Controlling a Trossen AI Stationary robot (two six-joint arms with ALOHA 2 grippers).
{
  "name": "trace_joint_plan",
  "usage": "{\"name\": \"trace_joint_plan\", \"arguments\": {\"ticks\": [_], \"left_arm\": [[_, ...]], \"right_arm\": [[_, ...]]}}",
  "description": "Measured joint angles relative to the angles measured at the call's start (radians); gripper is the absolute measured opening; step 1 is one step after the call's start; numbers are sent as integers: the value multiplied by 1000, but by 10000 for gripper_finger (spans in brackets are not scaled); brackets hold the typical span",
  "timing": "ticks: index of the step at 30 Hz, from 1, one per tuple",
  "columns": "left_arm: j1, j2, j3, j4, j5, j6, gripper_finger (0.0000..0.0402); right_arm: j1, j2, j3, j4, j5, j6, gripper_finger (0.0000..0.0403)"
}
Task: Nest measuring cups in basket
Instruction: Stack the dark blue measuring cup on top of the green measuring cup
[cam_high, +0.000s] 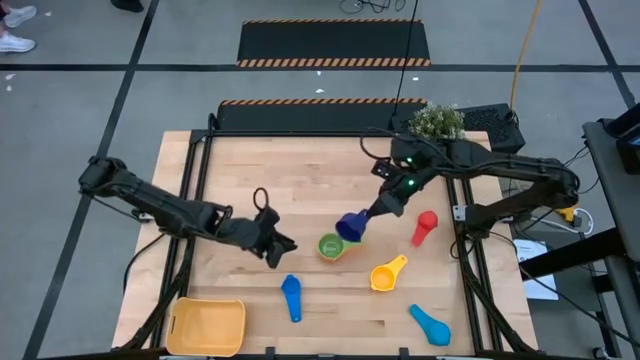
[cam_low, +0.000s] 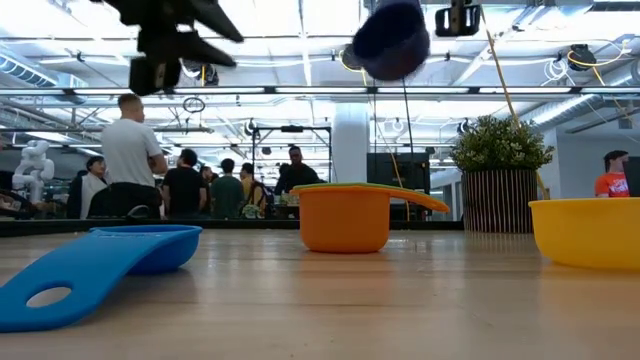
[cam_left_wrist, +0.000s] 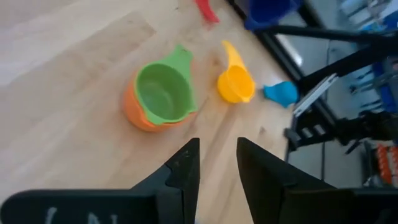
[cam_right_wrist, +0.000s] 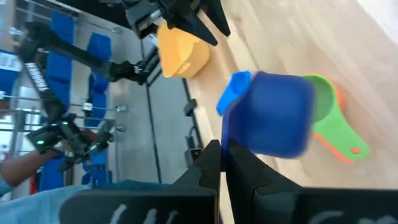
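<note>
A dark blue measuring cup (cam_high: 350, 226) hangs in the air, with my right gripper (cam_high: 367, 220) shut on it, just beside a green cup (cam_high: 331, 245) that sits nested in an orange cup (cam_left_wrist: 134, 112) on the table. Lying loose on the wood are a yellow cup (cam_high: 388, 274), a red cup (cam_high: 425, 226), a blue cup (cam_high: 291, 296) and a light blue cup (cam_high: 430, 324). The yellow basket (cam_high: 208, 326) stands at the near left corner. My left gripper (cam_left_wrist: 217, 162) hovers mostly shut left of the green cup, with nothing between its fingers. My right gripper holds the dark blue cup at the side nearest the fingers (cam_right_wrist: 245, 149); the fingers themselves hide which part is pinched. They come slanting down from the table's far right. The cup is lifted clear of the table (cam_low: 392, 40), its bowl beyond the fingertips.
A potted plant (cam_high: 437, 121) stands at the far right corner. A black cable loop (cam_high: 261, 197) sticks up from my left gripper's wrist. People stand in the room beyond the table (cam_low: 130, 150). Bare wood lies between the cups and the basket.
</note>
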Motion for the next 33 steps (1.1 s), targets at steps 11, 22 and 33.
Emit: {"name": "trace_joint_plan", "arguments": {"ticks": [11, 22, 33], "left_arm": [[-162, 1, 0, 40, -149, -134, 106], [-183, 1, 0, 41, -187, -87, 106], [-146, 1, 0, 41, -187, -10, 106]], "right_arm": [[102, -160, -308, 392, 89, 306, 0], [168, -156, -603, 960, 199, 534, 0], [163, -153, -728, 1010, 288, 582, 0]]}}
